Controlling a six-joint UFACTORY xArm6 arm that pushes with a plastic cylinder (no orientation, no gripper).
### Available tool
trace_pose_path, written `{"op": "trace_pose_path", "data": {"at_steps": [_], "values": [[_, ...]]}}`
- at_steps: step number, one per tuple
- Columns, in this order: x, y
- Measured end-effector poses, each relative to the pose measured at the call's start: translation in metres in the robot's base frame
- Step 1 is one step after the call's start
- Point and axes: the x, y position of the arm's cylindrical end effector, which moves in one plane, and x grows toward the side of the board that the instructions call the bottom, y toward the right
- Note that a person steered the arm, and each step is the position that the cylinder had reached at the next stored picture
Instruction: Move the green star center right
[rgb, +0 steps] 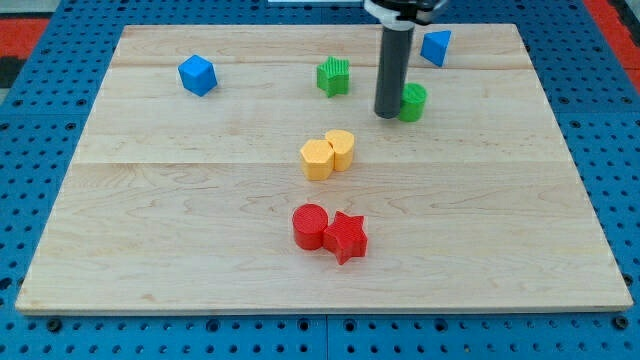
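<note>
The green star (334, 76) stands on the wooden board (150, 200) near the view's top, a little right of the middle. My rod comes down from the top and my tip (388, 113) rests on the board right of the star, about a block's width away from it. A green round block (412, 101) sits directly right of the tip, touching it or nearly so, and partly hidden behind the rod.
A blue cube (197, 75) lies top left and a blue block (436, 47) top right. Two yellow blocks (327, 153) touch at the centre. A red cylinder (310, 226) and red star (345, 236) touch below them.
</note>
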Motion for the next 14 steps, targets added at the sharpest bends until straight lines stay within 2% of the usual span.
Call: {"op": "trace_pose_path", "data": {"at_steps": [2, 3, 4, 6, 7, 8, 9, 11, 12, 14], "values": [[-0.011, 0.05], [0.015, 0.022], [-0.002, -0.014], [-0.106, -0.012], [-0.127, -0.058], [-0.126, -0.102], [-0.108, -0.111], [-0.058, -0.083], [-0.056, -0.054], [-0.054, -0.034]]}}
